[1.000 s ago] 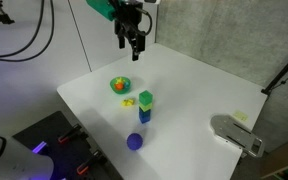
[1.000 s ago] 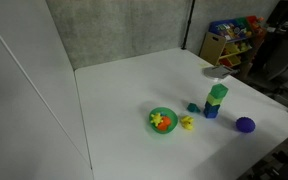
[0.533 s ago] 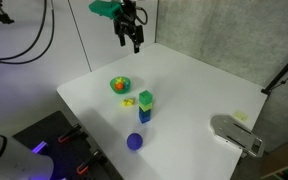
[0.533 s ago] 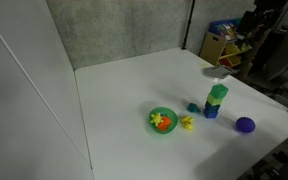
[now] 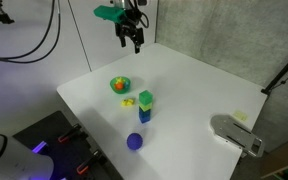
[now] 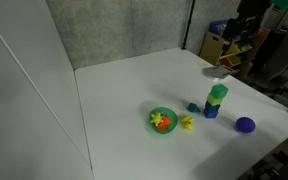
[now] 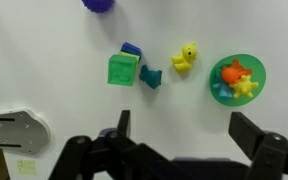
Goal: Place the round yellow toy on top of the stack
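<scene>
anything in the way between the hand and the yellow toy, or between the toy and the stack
Nothing visible stands between the open hand, high above the table, and the yellow toy. A small teal piece lies between the toy and the stack; it is lower than the stack.

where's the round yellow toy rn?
Wrist view: the round yellow toy lies on the table between the stack and the green bowl, apart from both.

You won't find any readable text, label, brand or number on anything in these three views.
</scene>
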`<state>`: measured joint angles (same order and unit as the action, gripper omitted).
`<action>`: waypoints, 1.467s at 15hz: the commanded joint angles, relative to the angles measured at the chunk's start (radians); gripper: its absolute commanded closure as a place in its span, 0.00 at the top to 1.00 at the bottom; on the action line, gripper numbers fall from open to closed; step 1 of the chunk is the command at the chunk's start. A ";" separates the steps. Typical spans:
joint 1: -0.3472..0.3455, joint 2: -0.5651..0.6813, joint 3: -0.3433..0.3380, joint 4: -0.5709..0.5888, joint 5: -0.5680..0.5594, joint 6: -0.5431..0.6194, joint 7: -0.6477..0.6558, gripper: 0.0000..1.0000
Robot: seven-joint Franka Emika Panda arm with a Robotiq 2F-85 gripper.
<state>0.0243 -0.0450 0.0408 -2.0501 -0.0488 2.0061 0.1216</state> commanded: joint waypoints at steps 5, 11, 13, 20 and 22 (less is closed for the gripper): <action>0.002 0.002 -0.004 0.001 0.000 -0.002 0.000 1.00; 0.022 0.034 0.017 0.006 -0.021 0.008 0.023 1.00; 0.037 0.057 0.029 0.010 -0.017 0.020 0.025 1.00; 0.085 0.165 0.053 0.017 -0.010 0.146 0.089 1.00; 0.102 0.207 0.057 0.027 -0.013 0.182 0.118 1.00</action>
<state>0.1091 0.1068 0.0890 -2.0514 -0.0489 2.1493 0.1837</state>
